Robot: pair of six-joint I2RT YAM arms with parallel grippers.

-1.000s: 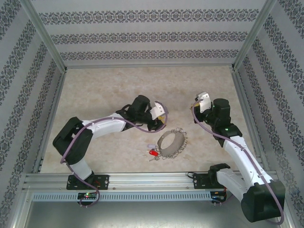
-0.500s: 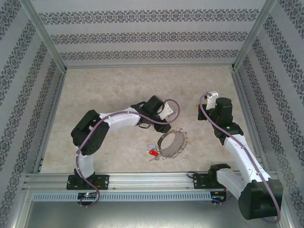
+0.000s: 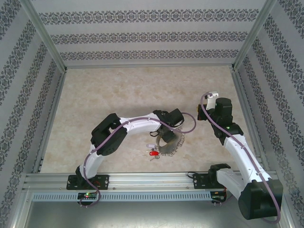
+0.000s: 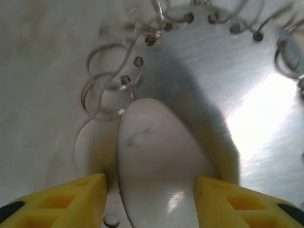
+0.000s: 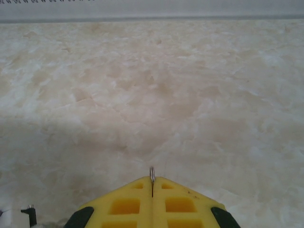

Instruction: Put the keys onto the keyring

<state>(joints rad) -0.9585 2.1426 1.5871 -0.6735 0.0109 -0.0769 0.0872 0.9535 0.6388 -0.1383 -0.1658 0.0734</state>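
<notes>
Now the left hand (image 4: 150, 188), spread astride the smooth metal band, has reached over the keyring (image 4: 259, 90); the right hand (image 5: 152, 184), pinching a metal sliver (image 5: 152, 174), faces open table (image 5: 152, 90).

Right gripper (image 5: 152, 186) sits at 6 o'clock, its yellow fingertips pressed flat together. A thin metal sliver (image 5: 152, 174) is pinched in the seam and pokes toward 12 o'clock; what it belongs to cannot be told. The beige marbled table (image 5: 190, 95) runs ahead to a pale wall strip (image 5: 152, 12) at 12 o'clock, with a soft shadow (image 5: 42, 137) at 9 o'clock and a small dark fitting (image 5: 28, 213) at 7 o'clock, too small to identify.
</notes>
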